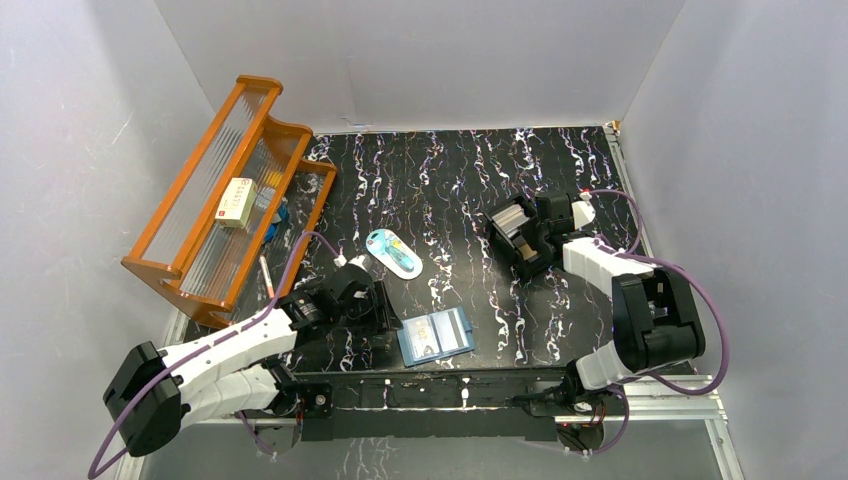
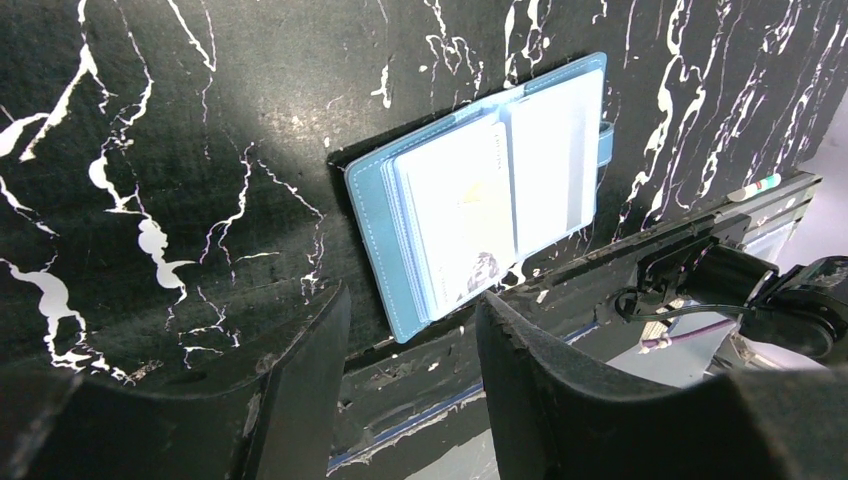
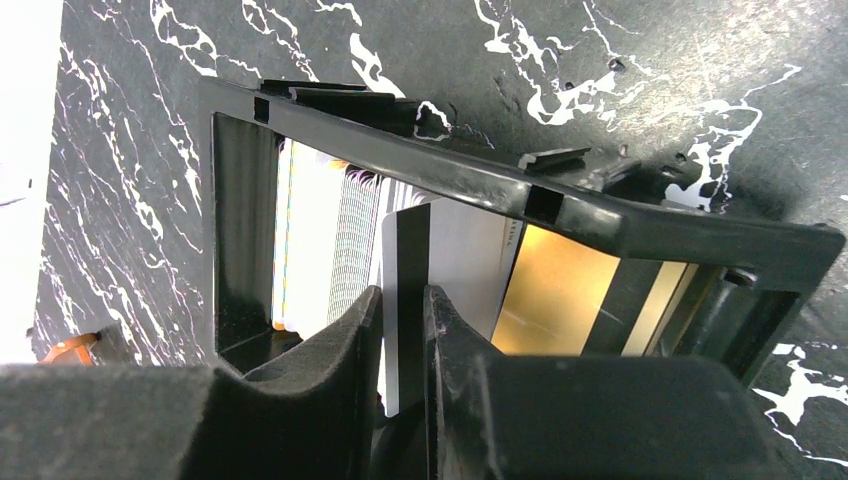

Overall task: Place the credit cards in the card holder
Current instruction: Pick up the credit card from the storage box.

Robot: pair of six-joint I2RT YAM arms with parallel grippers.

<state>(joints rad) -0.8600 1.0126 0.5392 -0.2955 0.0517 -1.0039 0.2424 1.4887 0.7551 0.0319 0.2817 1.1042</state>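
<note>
Since the cards point(image 3: 310, 240) are standing on edge, packed side by side in the black box point(image 3: 500, 185) right of the middle of the bench point(image 1: 440, 180), each is offering only a thin edge to take hold of. They are looking light, stiff and slick, likely to slip from a loose pinch or drag a neighbour along. I am judging the best hold to be flat on both faces of a single one, near its exposed edge.

The right claw point(image 3: 402, 298) is sitting inside the box with its jaws narrowed either side of a grey card point(image 3: 450, 250), and a gold card point(image 3: 555, 290) is standing just beside that. Whether the pads are already biting I cannot tell. The grey card's dark stripe is running toward the claw, so its long axis is probably pointing out of the box's open side.

The card holder point(image 1: 436, 336) is lying open and flat at the middle of the near edge. Its inside is facing up and its spread is running roughly along that edge, slightly skewed. The left claw point(image 2: 412, 310) is hovering released just beside it, holding nothing
</note>
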